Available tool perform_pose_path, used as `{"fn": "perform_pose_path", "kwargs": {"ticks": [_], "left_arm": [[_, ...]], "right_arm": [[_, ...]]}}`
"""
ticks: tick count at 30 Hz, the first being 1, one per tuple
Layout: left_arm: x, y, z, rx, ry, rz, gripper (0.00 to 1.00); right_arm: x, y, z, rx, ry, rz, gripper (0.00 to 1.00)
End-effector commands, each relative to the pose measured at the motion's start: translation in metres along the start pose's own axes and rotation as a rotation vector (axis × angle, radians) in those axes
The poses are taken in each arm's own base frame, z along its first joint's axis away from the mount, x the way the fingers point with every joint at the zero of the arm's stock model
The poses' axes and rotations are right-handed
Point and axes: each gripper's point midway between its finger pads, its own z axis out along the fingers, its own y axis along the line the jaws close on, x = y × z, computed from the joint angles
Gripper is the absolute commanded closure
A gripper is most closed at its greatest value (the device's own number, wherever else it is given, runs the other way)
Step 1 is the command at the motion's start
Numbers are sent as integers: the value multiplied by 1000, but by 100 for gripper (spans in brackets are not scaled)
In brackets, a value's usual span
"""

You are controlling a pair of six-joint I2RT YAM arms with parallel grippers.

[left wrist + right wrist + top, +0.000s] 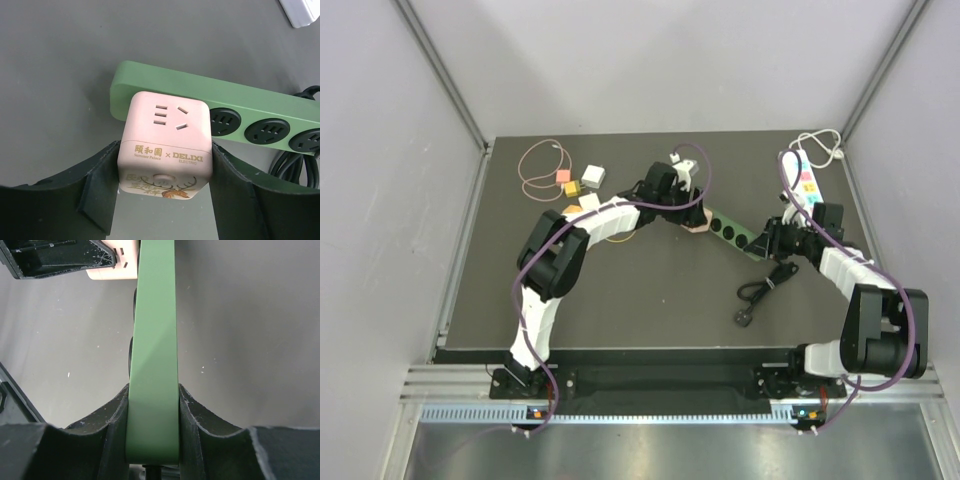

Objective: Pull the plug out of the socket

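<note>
Left gripper [165,150] has its jaws pressed on both flat sides of the pink cube plug [167,135], seated in the end socket of the green power strip [260,100]. Right gripper [153,390] clamps that strip's other end. The cube looks rigid, light and smooth: hold its flat sides, pull straight out.

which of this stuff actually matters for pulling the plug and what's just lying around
Part of the job:
pink cube plug
green power strip it sits in
left gripper, fingers either side of the plug
right gripper, clamping the strip

Just lying about:
white power strip
looped thin cable
small coloured cubes
black cord
</note>
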Motion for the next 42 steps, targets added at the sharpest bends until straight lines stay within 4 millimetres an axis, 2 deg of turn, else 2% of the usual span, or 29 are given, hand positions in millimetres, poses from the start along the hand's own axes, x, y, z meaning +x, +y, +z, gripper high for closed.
{"fn": "perform_pose_path", "kwargs": {"ticks": [1,4,5,8,9,10,11,12,13,18,22,26,30,36,38,39,42], "left_arm": [[-19,-17,0,59,-32,17,39],[-18,-20,1,74,-22,17,49],[-18,-21,1,78,-17,18,63],[-21,-27,-1,105,-16,29,91],[-19,-25,-1,96,-9,44,100],[-25,-27,-6,88,-27,67,100],[-27,-28,-9,77,-36,93,100],[-32,-31,-17,69,-55,153,100],[-34,-32,-20,45,-67,189,100],[-41,-43,-41,11,-105,348,100],[-38,-51,-44,15,-105,381,100],[-35,-60,-45,17,-104,406,100],[-42,-71,-49,-4,-130,485,100],[-59,-86,-57,-31,-182,542,100],[-60,-90,-59,-28,-189,553,100],[-61,-93,-60,-27,-191,558,100],[-62,-104,-63,-20,-206,581,100]], "right_arm": [[-44,14,-5,-73,-108,-130,100],[-43,13,-5,-73,-106,-127,100],[-43,14,-5,-76,-105,-128,100],[-41,18,-4,-111,-99,-129,100],[-38,19,-2,-124,-88,-125,96],[-38,20,-2,-139,-81,-124,88],[-35,21,-1,-143,-66,-118,72],[-32,19,1,-144,-54,-119,65],[-31,19,2,-147,-47,-118,53],[-25,19,7,-154,-16,-115,37],[-22,20,10,-155,-1,-124,23],[-17,25,13,-177,22,-128,17],[-4,27,23,-197,86,-111,18],[0,33,32,-200,125,-121,30],[-1,31,33,-188,127,-119,37],[3,38,37,-205,144,-131,39],[5,40,39,-211,163,-124,65]]}}
